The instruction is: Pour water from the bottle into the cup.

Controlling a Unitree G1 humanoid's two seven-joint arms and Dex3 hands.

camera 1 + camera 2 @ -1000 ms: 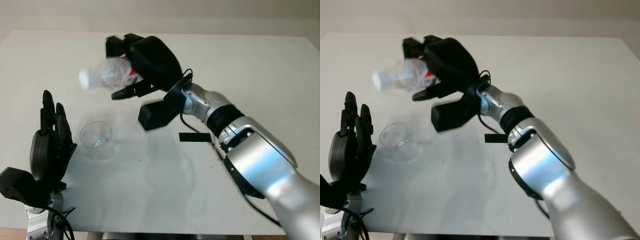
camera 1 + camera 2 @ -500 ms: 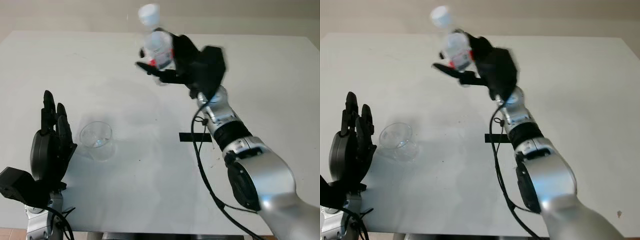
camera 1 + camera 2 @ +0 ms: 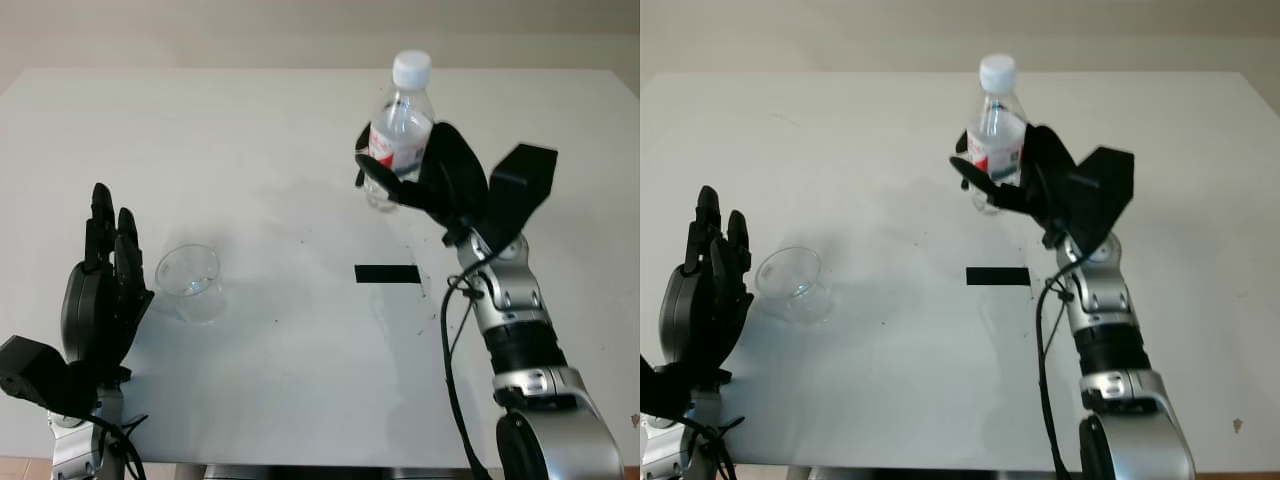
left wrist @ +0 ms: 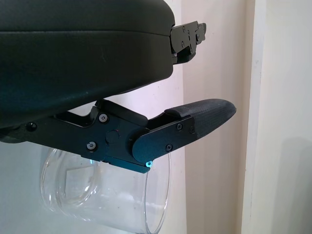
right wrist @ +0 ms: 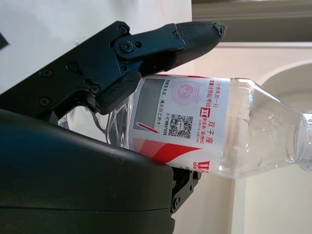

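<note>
A clear plastic bottle [image 3: 401, 125] with a white cap and a red-and-white label stands upright in my right hand [image 3: 415, 180], right of the table's centre. The fingers [image 5: 146, 53] wrap its lower body, and the label [image 5: 190, 119] shows close up in the right wrist view. A clear plastic cup [image 3: 190, 278] stands on the white table [image 3: 300, 330] at the left, with a little water in its bottom. My left hand [image 3: 100, 300] is open, upright just left of the cup, a small gap between them. The cup [image 4: 107, 195] lies just beyond that hand's finger [image 4: 195, 122].
A short black tape strip [image 3: 387, 273] lies on the table below the bottle. A faint wet sheen spreads over the table's middle between cup and bottle. A beige wall runs behind the table's far edge [image 3: 300, 68].
The bottle went from tipped sideways near the cup to upright. My right hand carried it to the right, away from the cup. The left hand and cup stayed put.
</note>
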